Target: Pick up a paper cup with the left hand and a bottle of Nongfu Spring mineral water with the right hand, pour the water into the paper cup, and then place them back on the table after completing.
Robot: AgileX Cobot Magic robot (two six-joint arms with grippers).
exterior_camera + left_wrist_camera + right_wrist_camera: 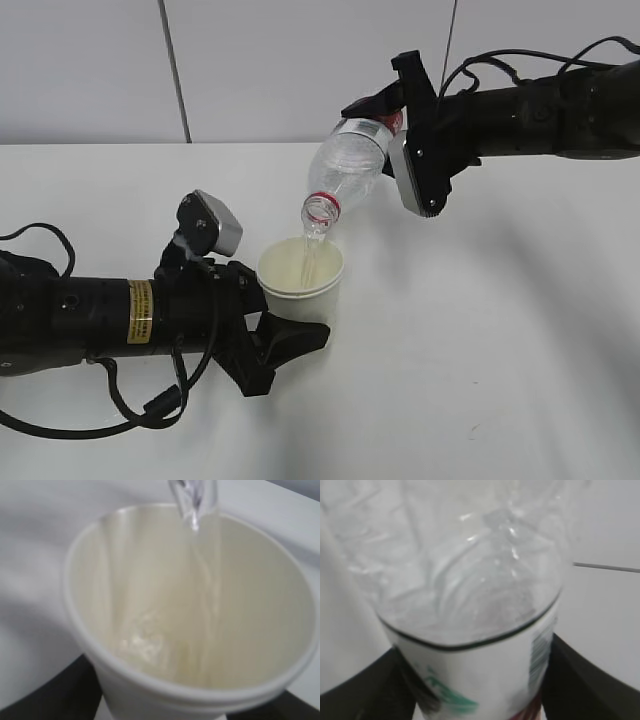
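My left gripper (283, 322) is shut on the white paper cup (300, 279) and holds it upright just above the table (480, 360). My right gripper (378, 118) is shut on the clear Nongfu Spring bottle (348, 168), tilted neck-down to the left, its mouth right over the cup. A thin stream of water (313, 252) runs into the cup. In the left wrist view the cup (125, 690) fills the frame, the stream (202, 575) falls down its cream inside, and water pools at the bottom. In the right wrist view the bottle (470, 595) sits between my black fingers (585, 680).
The white tabletop stretches all round. A grey wall (300, 60) with a dark vertical seam stands behind the table's far edge. Black cables (110, 425) trail from the left arm along the front left.
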